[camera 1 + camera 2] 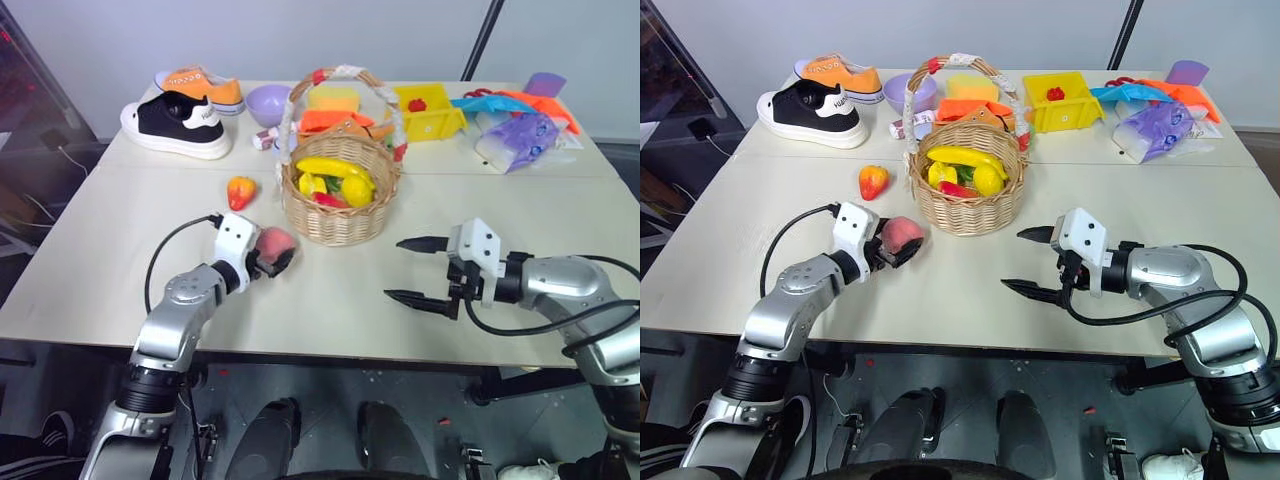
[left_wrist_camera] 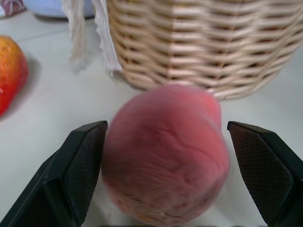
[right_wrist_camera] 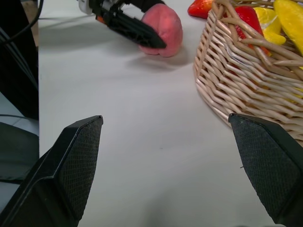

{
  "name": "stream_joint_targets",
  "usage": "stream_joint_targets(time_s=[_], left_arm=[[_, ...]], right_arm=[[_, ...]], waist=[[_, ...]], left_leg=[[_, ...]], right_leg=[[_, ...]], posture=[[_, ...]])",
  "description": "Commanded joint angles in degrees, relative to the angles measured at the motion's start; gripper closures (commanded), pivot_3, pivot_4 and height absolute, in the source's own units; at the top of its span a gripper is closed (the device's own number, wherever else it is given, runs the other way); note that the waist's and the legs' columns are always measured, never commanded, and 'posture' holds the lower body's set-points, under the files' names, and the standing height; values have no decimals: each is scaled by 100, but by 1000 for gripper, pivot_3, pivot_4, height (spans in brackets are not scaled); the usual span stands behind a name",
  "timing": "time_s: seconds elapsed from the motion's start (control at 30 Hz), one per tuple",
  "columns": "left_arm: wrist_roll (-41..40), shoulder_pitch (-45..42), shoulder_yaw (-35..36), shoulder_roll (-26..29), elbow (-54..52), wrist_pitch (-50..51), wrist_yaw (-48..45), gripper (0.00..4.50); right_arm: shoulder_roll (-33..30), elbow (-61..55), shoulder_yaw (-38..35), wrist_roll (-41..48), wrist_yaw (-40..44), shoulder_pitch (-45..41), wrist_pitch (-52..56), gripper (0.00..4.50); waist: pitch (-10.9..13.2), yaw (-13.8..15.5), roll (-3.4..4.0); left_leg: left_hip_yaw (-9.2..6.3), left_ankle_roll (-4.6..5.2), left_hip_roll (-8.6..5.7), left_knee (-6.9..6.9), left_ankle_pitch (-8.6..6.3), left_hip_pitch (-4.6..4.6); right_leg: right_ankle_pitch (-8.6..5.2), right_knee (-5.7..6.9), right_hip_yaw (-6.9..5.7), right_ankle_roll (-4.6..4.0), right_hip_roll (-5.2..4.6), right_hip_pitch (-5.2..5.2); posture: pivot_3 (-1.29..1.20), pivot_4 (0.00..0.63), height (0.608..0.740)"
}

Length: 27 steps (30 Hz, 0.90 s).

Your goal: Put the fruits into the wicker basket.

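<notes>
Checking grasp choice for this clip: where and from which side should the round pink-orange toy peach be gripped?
Across its widest middle, one finger on each flank. The round pink-orange toy peach rests on the white table beside the woven wicker basket, so coming low from the robot's near side looks best. The open left gripper already straddles it.

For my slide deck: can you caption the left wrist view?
Open left gripper straddling the pink peach on the table, just before the wicker basket.

Sneakers [image 1: 180, 112], purple bowl [image 1: 268, 102], yellow bin [image 1: 430, 110] behind.
</notes>
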Motion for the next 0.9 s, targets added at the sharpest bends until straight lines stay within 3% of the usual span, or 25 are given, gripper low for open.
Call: stream_joint_targets(time_s=[0.03, 0.1, 0.23, 0.27, 0.47, 0.63, 0.73, 0.9], left_arm=[[121, -210, -52, -73, 34, -85, 15, 150], [133, -238, -37, -96, 103, -74, -37, 403], [154, -245, -15, -111, 57, -83, -79, 1814], [186, -237, 12, -103, 18, -91, -39, 1961], [-236, -276, 408, -80, -636, 178, -90, 1961], [-624, -1299, 727, -458, -977, 693, 353, 1961], [-939, -2054, 953, -922, -657, 755, 624, 1961], [-517, -2700, 736, -1302, 538, 28, 802, 1961]], right_arm=[[108, -39, -67, -26, -68, -113, -95, 65], [142, -31, -64, -63, -78, -117, -109, 22], [172, 4, -94, -112, -89, -130, -129, 0], [184, 17, -112, -119, -99, -142, -139, 0], [221, 9, -318, -19, -193, -115, -104, 0], [559, 192, -609, 107, -569, -386, -134, 0], [764, 276, -691, 159, -716, -558, -135, 0], [949, 503, -777, 21, -1008, -828, -300, 0]], waist=[[0, -1, 0], [0, -4, 0], [0, -4, 0], [0, -5, 0], [0, -4, 0], [6, 12, -10], [5, 0, -11], [4, -25, -9]], left_leg=[[0, 0, 0, 0, 0, 0], [0, 0, 0, 1, 0, 0], [0, 0, 0, 0, 0, 0], [0, 0, 0, 0, 0, 0], [0, 0, 0, 0, 0, 0], [-7, 0, -2, 11, 0, -2], [-6, 0, -5, 15, 0, -2], [-1, 0, -6, 7, 0, 4]], right_leg=[[0, 0, 0, 0, 0, 0], [0, 0, 0, 1, 0, 0], [1, 2, 0, 1, 1, -1], [1, 2, 0, 1, 1, -1], [1, 2, 0, 1, 1, -1], [1, 2, -5, 2, 1, 4], [6, 0, -6, 11, 1, 9], [8, 3, -3, 15, 2, 8]], posture=[[0, 150, 740], [0, 150, 740], [0, 150, 740], [0, 150, 740], [0, 150, 740], [0, 150, 740], [0, 150, 740], [0, 150, 740]])
